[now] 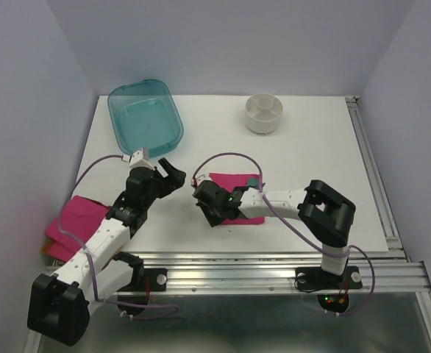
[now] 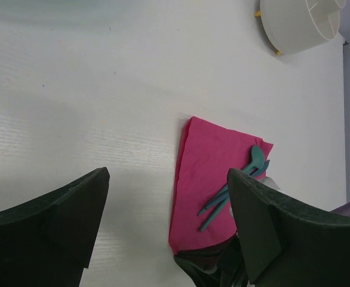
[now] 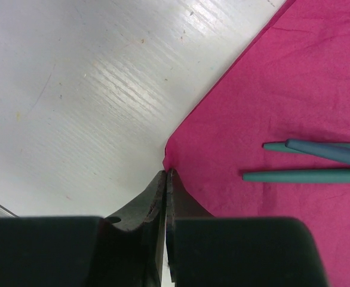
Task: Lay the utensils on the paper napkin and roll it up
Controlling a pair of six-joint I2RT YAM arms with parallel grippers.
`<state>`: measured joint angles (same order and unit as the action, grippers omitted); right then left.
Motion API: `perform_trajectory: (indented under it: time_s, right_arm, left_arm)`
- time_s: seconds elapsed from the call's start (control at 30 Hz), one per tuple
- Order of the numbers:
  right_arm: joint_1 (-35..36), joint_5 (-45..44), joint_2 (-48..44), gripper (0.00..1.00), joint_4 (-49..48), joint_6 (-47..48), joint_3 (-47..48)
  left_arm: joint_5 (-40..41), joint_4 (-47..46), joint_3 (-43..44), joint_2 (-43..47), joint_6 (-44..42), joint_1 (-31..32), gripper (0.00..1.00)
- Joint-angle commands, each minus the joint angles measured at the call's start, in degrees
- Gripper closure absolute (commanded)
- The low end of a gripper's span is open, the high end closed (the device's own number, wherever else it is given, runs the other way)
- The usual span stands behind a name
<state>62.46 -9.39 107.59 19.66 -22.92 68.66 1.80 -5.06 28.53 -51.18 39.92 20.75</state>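
Observation:
The paper napkin (image 1: 234,182) lies flat on the white table, magenta-pink, also in the left wrist view (image 2: 202,173) and the right wrist view (image 3: 294,89). The utensils (image 2: 240,185), slim dark-teal pieces, lie together on it with their handles pointing toward its near-left corner (image 3: 306,175). My right gripper (image 1: 204,202) is low at that corner, its jaws pressed together on the napkin's tip (image 3: 166,173). My left gripper (image 1: 173,173) hovers wide open over bare table just left of the napkin (image 2: 168,176), holding nothing.
A teal plastic tray (image 1: 145,114) sits at the back left. A white round holder (image 1: 263,114) stands at the back middle, also in the left wrist view (image 2: 300,24). A pile of pink napkins (image 1: 76,220) lies at the left edge by the left arm.

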Motion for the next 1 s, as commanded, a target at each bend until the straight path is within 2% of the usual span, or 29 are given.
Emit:
perform_trajectory:
  time_s: [0.0,0.27,0.43,0.7,0.97]
  right_arm:
    - [0.2,1.6,-3.1,0.95,-1.7,-1.4,2.5]
    - [-2.2,4.2,-5.3,0.96,-3.0,-1.4,1.4]
    - [-3.8,5.9,-6.2,0.96,-3.3,-1.0,0.6]
    - [-6.9,7.9,-8.0,0.96,-4.8,-1.2,-1.9]
    - [-9.6,9.1,-9.0,0.96,-5.8,-1.0,-3.4]
  left_arm:
    - [-3.6,-4.9,-3.2,2.2,-1.0,0.0,0.09]
    - [-4.7,-8.9,-7.3,3.1,0.5,2.4,0.09]
    - [-4.0,-11.8,-8.5,2.1,0.8,6.7,0.1]
    - [-2.2,-14.8,-8.4,-2.3,0.2,11.0,0.16]
    - [-2.5,-16.2,-8.8,-2.7,-0.3,11.5,0.22]
